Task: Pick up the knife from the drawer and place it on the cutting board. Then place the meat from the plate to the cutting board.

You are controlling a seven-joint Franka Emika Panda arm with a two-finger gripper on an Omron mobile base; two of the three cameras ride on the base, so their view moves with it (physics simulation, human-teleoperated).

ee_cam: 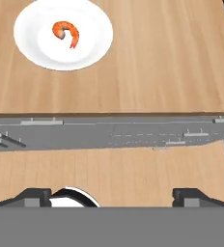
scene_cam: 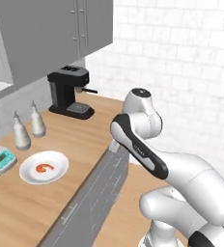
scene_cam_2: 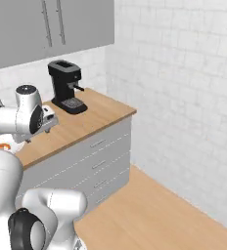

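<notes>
Overhead, the two-finger gripper is hanging with its jaws spread wide, gripping nothing, while the small orange-red curled meat is lying on the round white plate on the wooden counter.

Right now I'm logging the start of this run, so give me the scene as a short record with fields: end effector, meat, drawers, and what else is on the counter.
end effector: open, holding nothing, out in front of the counter edge
meat: on the white plate, curled orange piece
drawers: all fronts shut, knife not visible
counter: coffee machine, two bottles, small scale
</notes>
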